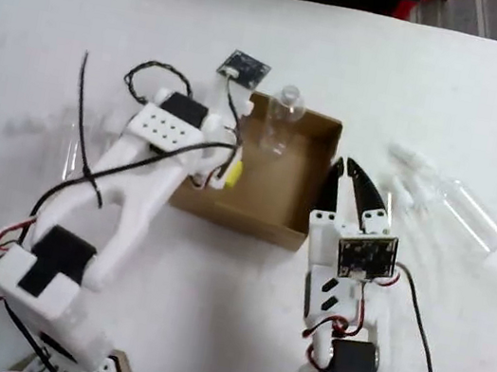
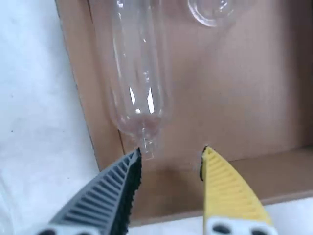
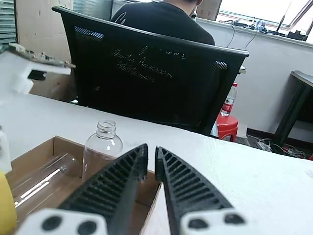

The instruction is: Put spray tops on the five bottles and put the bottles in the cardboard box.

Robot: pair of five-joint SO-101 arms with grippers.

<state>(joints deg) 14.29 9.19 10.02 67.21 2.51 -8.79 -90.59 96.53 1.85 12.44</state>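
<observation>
The cardboard box (image 1: 296,216) lies mid-table. A clear bottle (image 1: 285,115) without a spray top stands upright at its far wall, also seen as the upright bottle (image 3: 100,147). A second clear bottle (image 2: 137,78) lies inside along a wall, also seen as the lying bottle (image 3: 39,181); its neck points at my left gripper. My left gripper (image 2: 171,161) is open just short of that neck, over the box's left side (image 1: 229,175). My right gripper (image 1: 346,169) hangs by the box's right wall, slightly open and holding nothing (image 3: 150,156).
To the right of the box a clear bottle (image 1: 470,214) lies on the white table, with small spray tops (image 1: 409,162) beside it. More clear bottles (image 1: 73,144) lie at the left. A black chair (image 3: 156,73) stands beyond the table's far edge.
</observation>
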